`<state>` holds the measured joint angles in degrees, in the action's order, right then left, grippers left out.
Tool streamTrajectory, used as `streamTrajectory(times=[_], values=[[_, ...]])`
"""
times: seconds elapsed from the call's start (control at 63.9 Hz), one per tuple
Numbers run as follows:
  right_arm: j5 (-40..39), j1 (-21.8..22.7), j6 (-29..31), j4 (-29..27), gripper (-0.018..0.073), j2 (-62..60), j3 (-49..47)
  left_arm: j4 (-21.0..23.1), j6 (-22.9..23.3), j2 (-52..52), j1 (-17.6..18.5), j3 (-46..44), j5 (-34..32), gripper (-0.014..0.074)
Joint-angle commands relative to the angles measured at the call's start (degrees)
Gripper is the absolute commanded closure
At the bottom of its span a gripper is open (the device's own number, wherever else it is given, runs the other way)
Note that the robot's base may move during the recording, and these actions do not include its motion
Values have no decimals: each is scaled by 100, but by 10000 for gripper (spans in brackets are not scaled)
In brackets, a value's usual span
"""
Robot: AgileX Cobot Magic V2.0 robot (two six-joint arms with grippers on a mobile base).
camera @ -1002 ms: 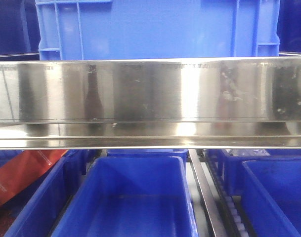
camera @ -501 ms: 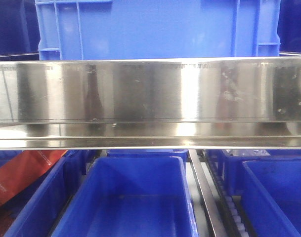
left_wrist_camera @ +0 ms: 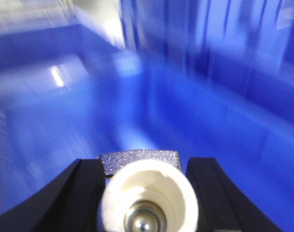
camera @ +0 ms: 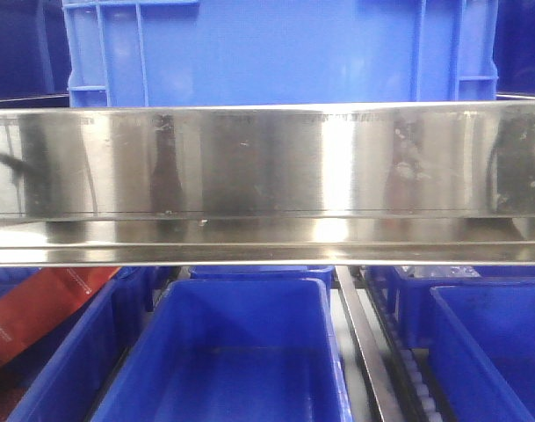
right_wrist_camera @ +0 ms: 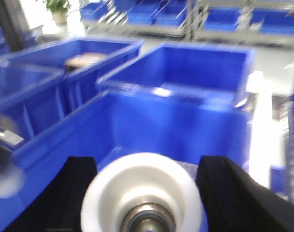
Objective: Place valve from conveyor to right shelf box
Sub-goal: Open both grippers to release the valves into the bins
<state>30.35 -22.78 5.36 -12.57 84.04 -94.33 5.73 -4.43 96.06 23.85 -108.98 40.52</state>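
one valve (left_wrist_camera: 149, 205) clenched end-on in left tool (left_wrist_camera: 146, 166), no valve in right tool (right_wrist_camera: 149, 165)

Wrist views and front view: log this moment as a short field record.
left gripper: shut on valve
right gripper: no valve held
left surroundings: blue bin, motion-blurred
right surroundings: open blue bins ahead
right shelf: steel rail across front view, blue crate above, blue boxes below
conveyor: not in view
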Motion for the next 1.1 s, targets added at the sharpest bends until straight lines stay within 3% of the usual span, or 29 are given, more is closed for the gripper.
streamTrajectory(times=[0.0,0.376,0.454,0.532,0.595,0.689,0.798,0.908,1.08], values=[[-514,-32,17,-3,711,245,-107,61,-11,235,48,-88,-262,708],[-186,-32,14,-3,708,1089,-107,71,-11,974,48,-88,-301,708],[-79,-32,14,-3,656,1133,-107,71,-11,1006,48,-88,-261,689],[23,-32,14,-3,550,1155,-107,71,-11,1003,48,-88,-261,613],[90,-32,14,-3,405,1155,-107,71,-11,1003,48,-88,-261,529],[155,-32,14,-3,214,1155,-107,71,-11,1003,48,-88,-238,339],[217,-32,14,-3,64,1132,-107,71,-11,1003,48,-88,-188,153],[217,-32,14,-3,28,1064,-107,71,-11,1003,48,-88,-188,19],[227,-32,14,-3,32,778,-107,71,-11,765,48,-88,-127,8]])
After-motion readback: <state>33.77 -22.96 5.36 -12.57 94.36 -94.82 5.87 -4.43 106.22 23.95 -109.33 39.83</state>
